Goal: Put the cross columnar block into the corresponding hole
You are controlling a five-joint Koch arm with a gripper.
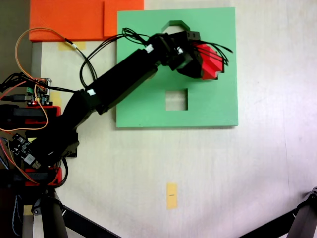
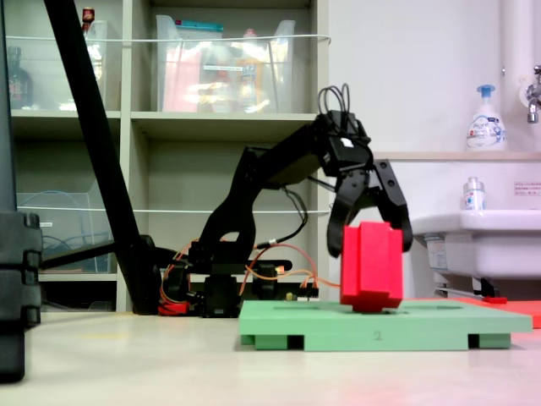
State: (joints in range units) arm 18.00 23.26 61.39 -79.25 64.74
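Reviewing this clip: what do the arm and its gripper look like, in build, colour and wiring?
The arm is matte black, made of boxy links with small white labels. Loose black cables loop along it. The gripper has two curved black fingers. Red mounts and exposed circuit boards with orange wires sit at its base.

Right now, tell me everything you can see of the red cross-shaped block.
The cross columnar block is bright red, matte and foam-looking, with stepped, ridged sides that fit a plus-shaped section. In a fixed view it stands upright, its bottom at the top face of the green foam board, slightly tilted. The gripper straddles its upper part, black jaws on either side. From above it sits right of the board's centre, between the octagonal and square cutouts.
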